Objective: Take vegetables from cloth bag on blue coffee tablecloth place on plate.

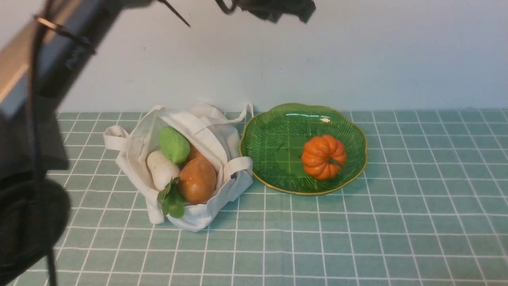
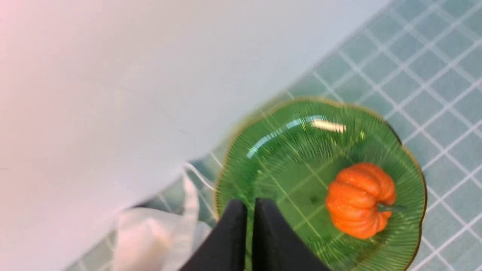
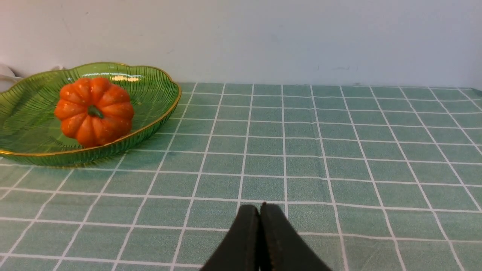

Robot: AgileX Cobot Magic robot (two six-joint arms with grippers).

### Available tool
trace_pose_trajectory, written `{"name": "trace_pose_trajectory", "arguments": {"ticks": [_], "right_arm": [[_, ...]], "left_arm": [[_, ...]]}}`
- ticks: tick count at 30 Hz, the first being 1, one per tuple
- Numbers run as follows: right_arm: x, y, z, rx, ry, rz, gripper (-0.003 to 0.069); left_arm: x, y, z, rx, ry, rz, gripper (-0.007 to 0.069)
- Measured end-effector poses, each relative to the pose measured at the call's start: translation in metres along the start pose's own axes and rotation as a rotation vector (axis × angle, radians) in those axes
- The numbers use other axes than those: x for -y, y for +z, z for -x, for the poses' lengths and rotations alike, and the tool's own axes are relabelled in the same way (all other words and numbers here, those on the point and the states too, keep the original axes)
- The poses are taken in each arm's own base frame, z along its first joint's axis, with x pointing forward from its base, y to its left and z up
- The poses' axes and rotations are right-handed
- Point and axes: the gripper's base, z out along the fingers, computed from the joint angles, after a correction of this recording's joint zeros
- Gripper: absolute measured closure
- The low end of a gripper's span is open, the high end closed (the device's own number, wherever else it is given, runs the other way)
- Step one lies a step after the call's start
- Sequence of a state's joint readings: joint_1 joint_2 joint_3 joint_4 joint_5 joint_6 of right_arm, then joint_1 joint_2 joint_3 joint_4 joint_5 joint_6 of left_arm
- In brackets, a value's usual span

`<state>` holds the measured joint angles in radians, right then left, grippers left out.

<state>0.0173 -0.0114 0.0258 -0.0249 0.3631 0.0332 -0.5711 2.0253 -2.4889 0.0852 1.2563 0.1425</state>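
While the pumpkin (image 1: 324,157) sat on the plate (image 1: 278,183): the other vegetables lay in the cloth bag (image 1: 234,139), so the job looked partly done.
Left end effector (image 1: 291,16): it was high up near the wall, with its two fingers almost together and nothing held between them.
Right end effector (image 3: 259,207): its tips were close together too, over the tablecloth (image 3: 301,165), and it held nothing.
Way to the bag: from the left end effector, the bag lay down, to the robot's left and back toward the robot. The plate was just beside the bag, on its right.
Brown potato (image 1: 197,180): it lay in the bag's mouth, its long way running mostly from near to far.
White radish (image 1: 162,170): it was left of the potato and slanted, with its leaves (image 1: 173,200) at the near end.
Green vegetable (image 1: 174,145): it sat deeper, past the radish, and slanted much the same way.
Best arm: the left one seemed the right pick for the bag. It would need to open wide and turn its fingers to fit across the next vegetable's short side.
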Motion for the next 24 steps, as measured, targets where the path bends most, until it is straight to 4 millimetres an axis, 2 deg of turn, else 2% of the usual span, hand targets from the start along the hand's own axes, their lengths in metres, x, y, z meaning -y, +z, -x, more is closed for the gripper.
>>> {"name": "trace_pose_trajectory", "arguments": {"ticks": [3, 4, 5, 7, 8, 9, 11, 13, 14, 16, 18, 20, 21, 22, 24], "right_arm": [[0.0, 0.0, 0.0, 0.0, 0.0, 0.0, 0.0676], [0.0, 0.0, 0.0, 0.0, 0.0, 0.0, 0.0676], [0.0, 0.0, 0.0, 0.0, 0.0, 0.0, 0.0676], [0.0, 0.0, 0.0, 0.0, 0.0, 0.0, 0.0676], [0.0, 0.0, 0.0, 0.0, 0.0, 0.0, 0.0676], [0.0, 0.0, 0.0, 0.0, 0.0, 0.0, 0.0676], [0.0, 0.0, 0.0, 0.0, 0.0, 0.0, 0.0676], [0.0, 0.0, 0.0, 0.0, 0.0, 0.0, 0.0676], [0.0, 0.0, 0.0, 0.0, 0.0, 0.0, 0.0676], [0.0, 0.0, 0.0, 0.0, 0.0, 0.0, 0.0676], [0.0, 0.0, 0.0, 0.0, 0.0, 0.0, 0.0676], [0.0, 0.0, 0.0, 0.0, 0.0, 0.0, 0.0676], [0.0, 0.0, 0.0, 0.0, 0.0, 0.0, 0.0676], [0.0, 0.0, 0.0, 0.0, 0.0, 0.0, 0.0676], [0.0, 0.0, 0.0, 0.0, 0.0, 0.0, 0.0676]], "left_arm": [[-0.005, -0.041, 0.001, 0.043, 0.0, 0.019, 0.0629], [-0.007, -0.066, -0.005, 0.049, 0.004, 0.036, 0.0629], [-0.007, -0.071, -0.01, 0.034, 0.007, 0.04, 0.0629], [-0.009, -0.106, -0.027, 0.022, 0.014, 0.058, 0.0629], [-0.008, -0.104, -0.031, 0.004, 0.015, 0.056, 0.0629], [-0.008, -0.125, -0.045, -0.002, 0.015, 0.06, 0.0629], [-0.005, -0.143, -0.07, -0.037, 0.008, 0.054, 0.0629], [0.0, -0.162, -0.107, -0.081, -0.018, 0.046, 0.0629], [0.002, -0.163, -0.121, -0.111, -0.034, 0.041, 0.0629], [0.009, -0.175, -0.16, -0.117, -0.071, 0.029, 0.0629], [0.016, -0.188, -0.194, -0.022, -0.121, 0.018, 0.0629], [0.02, -0.191, -0.215, 0.061, -0.15, 0.011, 0.0629], [0.028, -0.19, -0.249, 0.162, -0.192, -0.001, 0.0629], [0.032, -0.189, -0.267, 0.227, -0.215, -0.005, 0.0629], [0.036, -0.182, -0.285, 0.279, -0.239, -0.011, 0.0629]]}}
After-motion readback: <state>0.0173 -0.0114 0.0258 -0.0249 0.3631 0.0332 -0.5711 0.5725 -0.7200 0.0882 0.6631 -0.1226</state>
